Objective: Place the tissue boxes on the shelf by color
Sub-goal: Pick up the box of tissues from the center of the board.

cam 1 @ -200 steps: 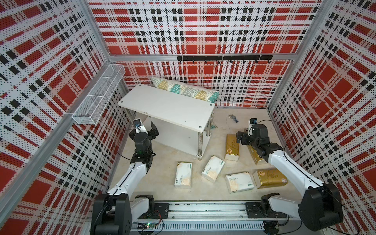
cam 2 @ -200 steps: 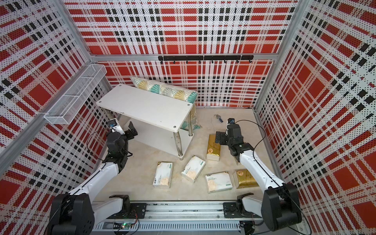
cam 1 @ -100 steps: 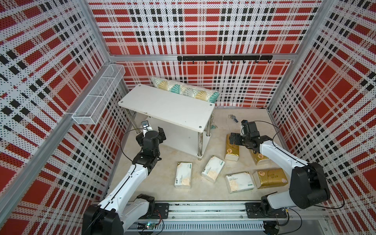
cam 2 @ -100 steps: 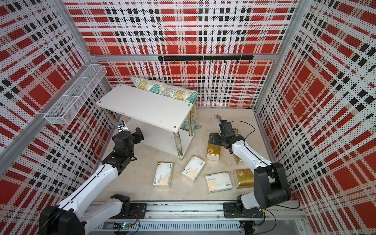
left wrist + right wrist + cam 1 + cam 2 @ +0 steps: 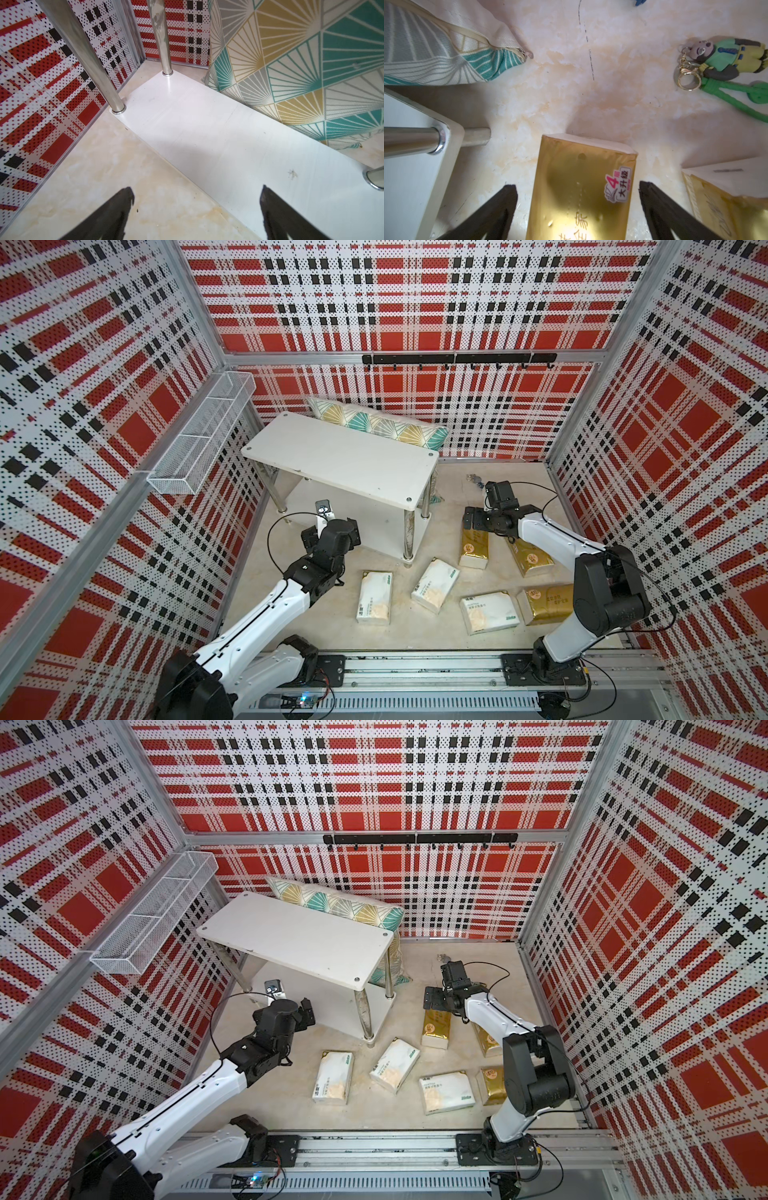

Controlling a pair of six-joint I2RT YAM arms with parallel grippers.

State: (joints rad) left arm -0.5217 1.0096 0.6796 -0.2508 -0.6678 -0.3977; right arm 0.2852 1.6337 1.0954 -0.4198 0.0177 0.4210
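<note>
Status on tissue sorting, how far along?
Done: nothing, the shelf holds no packs. In hand: right gripper open over a gold pack, not gripping; left gripper open, empty. Left: all six on the floor, three gold, three white packs.

Stretched forward, the left hand (image 5: 195, 190) and right hand (image 5: 577, 186) gape wide.
</note>
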